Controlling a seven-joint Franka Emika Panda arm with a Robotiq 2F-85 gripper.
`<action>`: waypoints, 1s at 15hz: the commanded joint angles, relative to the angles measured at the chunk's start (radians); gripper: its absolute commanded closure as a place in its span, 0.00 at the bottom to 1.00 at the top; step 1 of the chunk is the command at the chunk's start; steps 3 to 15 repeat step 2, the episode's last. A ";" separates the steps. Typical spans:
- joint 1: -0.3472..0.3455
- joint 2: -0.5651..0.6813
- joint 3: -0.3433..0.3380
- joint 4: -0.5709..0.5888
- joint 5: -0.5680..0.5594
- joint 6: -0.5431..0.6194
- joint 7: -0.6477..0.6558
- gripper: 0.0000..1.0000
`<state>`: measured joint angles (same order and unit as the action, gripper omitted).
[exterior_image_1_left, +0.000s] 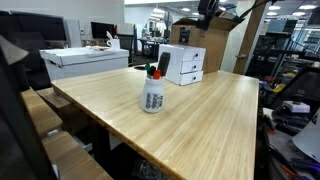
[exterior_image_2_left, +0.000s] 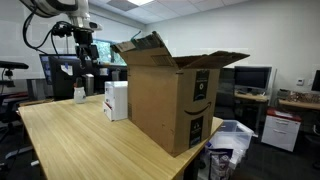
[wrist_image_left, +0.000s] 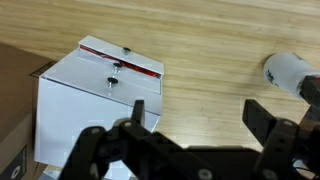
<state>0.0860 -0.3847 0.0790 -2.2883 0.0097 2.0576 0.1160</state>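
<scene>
Hovering above the white box (wrist_image_left: 100, 85), the gripper (wrist_image_left: 198, 120) stands spread, holding nothing, clear of the box; a white bottle (wrist_image_left: 290, 70) stands near the box on the surface (wrist_image_left: 200, 35).

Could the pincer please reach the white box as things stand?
Probably yes: the open pincer hangs above the white box with nothing between; the cardboard box beside it may crowd one side.

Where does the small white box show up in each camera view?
Exterior view: small white box at the table's far end, just right of centre.
Exterior view: the box left of centre, on the table.
Wrist view: the box fills the left half, seen from above.
Shared landmark: the white jar standing near it.
</scene>
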 joint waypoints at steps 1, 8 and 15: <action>-0.007 0.000 0.007 0.001 0.003 -0.002 -0.002 0.00; -0.007 0.000 0.007 0.001 0.003 -0.002 -0.002 0.00; -0.007 0.000 0.007 0.001 0.003 -0.002 -0.002 0.00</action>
